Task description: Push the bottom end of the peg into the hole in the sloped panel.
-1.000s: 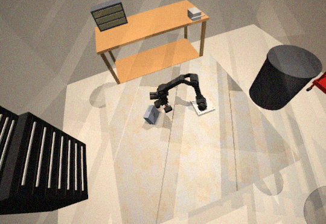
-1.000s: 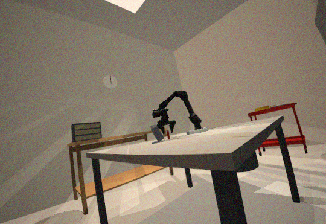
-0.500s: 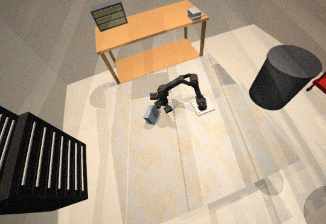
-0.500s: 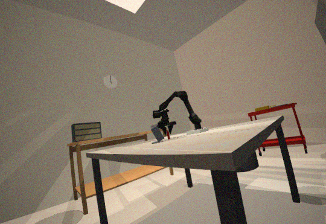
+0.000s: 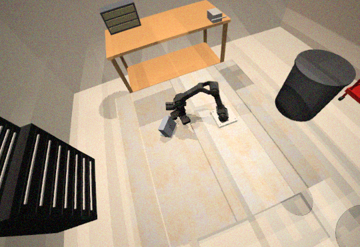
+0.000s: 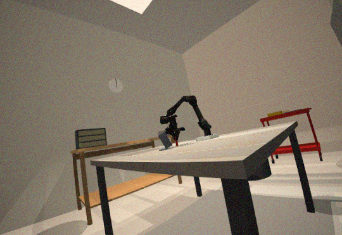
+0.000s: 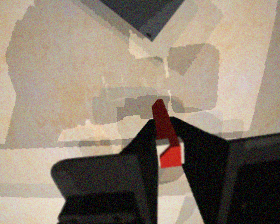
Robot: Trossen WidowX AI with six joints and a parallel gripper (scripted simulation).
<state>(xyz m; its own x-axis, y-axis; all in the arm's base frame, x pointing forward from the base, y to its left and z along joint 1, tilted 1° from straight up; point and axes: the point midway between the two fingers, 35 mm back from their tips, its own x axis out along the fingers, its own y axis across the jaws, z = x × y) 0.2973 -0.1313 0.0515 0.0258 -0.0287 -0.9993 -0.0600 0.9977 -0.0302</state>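
Note:
The red peg stands upright, with a bright red top end and flat-looking sides in the wrist view. My gripper is shut on the peg, one black finger on each side of it. In the exterior view the peg's lower part shows below the fingers, close to the table top. The blue-grey sloped panel stands just beside the gripper. Only its corner shows in the wrist view, and I cannot make out its hole clearly in any view.
The arm's white base plate lies on the table, to the right of the gripper in the top view. Beyond the table are a wooden bench, a dark bin and a red cart. A black slatted unit is at the left.

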